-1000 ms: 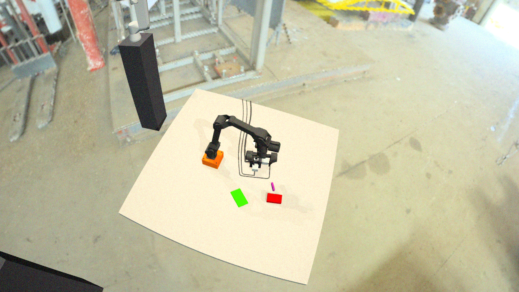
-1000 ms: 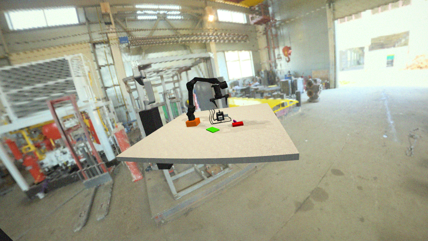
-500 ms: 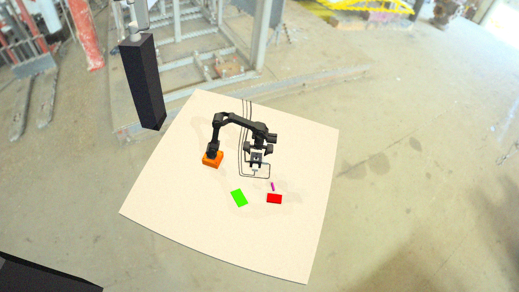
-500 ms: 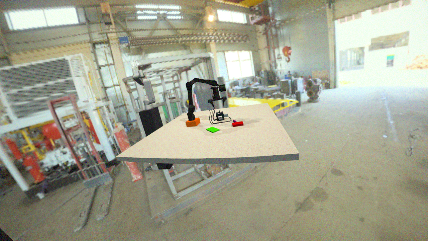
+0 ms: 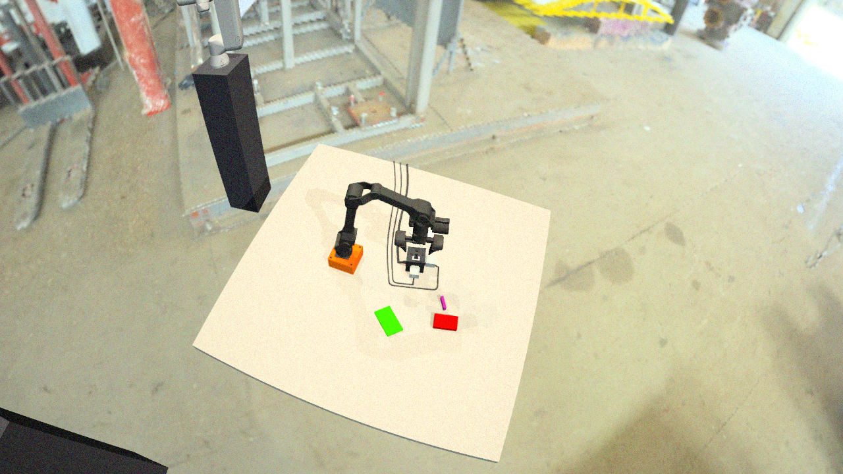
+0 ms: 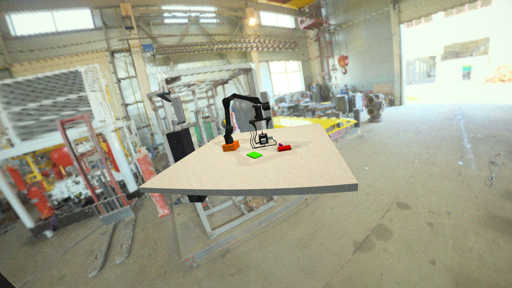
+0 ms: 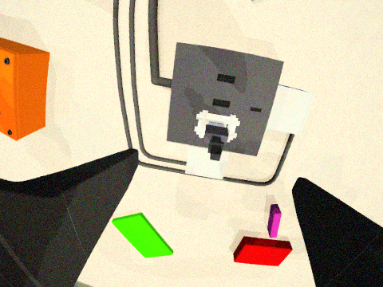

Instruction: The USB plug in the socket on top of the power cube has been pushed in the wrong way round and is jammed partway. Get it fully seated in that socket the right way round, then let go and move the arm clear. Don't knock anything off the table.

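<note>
The grey power cube (image 7: pixel 234 85) (image 5: pixel 414 254) (image 6: pixel 263 137) stands on the table (image 5: pixel 353 377) (image 6: pixel 286 175) near the arm's orange base (image 5: pixel 345 259) (image 6: pixel 230 145) (image 7: pixel 21 88). The USB plug (image 7: pixel 216 132), white with a dark middle, sits in a socket on the cube's top face. How deep it sits cannot be told. My gripper (image 7: pixel 219 171) (image 5: pixel 419 241) (image 6: pixel 260 125) is open and empty. It hangs straight above the cube with a gap between them, a finger on each side of the plug's line.
Dark cables (image 7: pixel 133 59) run from the cube's white side plugs (image 7: pixel 290 108) to the far table edge. A green flat tile (image 5: pixel 388 321) (image 7: pixel 142 235), a red block (image 5: pixel 445 321) (image 7: pixel 263 251) and a small magenta stick (image 5: pixel 442 303) (image 7: pixel 274 219) lie in front.
</note>
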`<state>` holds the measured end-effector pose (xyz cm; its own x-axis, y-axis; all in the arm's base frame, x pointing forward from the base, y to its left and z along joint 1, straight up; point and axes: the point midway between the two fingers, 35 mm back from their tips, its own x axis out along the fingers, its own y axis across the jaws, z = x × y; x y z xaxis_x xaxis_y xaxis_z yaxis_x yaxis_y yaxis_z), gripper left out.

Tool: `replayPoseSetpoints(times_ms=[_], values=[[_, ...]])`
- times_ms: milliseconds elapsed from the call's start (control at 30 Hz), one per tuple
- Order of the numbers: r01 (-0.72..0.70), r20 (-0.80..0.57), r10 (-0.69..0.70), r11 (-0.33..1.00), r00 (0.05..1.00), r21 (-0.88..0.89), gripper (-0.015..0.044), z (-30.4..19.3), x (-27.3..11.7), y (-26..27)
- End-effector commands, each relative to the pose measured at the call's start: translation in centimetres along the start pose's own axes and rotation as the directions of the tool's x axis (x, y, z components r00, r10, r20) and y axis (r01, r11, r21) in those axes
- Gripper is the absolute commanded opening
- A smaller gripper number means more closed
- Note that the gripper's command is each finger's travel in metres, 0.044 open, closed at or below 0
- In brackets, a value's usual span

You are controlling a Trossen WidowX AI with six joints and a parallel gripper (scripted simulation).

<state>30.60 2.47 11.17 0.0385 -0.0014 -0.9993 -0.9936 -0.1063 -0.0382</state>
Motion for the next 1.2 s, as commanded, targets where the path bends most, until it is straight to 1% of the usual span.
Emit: replayPoseSetpoints(times_ms=[0,433,900,1167], values=[[-0.011,0.004,0.011,1.000,1.000,0.004,0.0440,0.1,0.8,0.1],[-0.011,0.004,0.011,1.000,1.000,0.004,0.0440,0.1,2.0,0.2],[-0.011,0.004,0.011,1.000,1.000,0.004,0.0440,0.1,2.1,0.2],[-0.006,0.000,0.006,1.000,1.000,0.000,0.0230,0.0,1.9,0.1]])
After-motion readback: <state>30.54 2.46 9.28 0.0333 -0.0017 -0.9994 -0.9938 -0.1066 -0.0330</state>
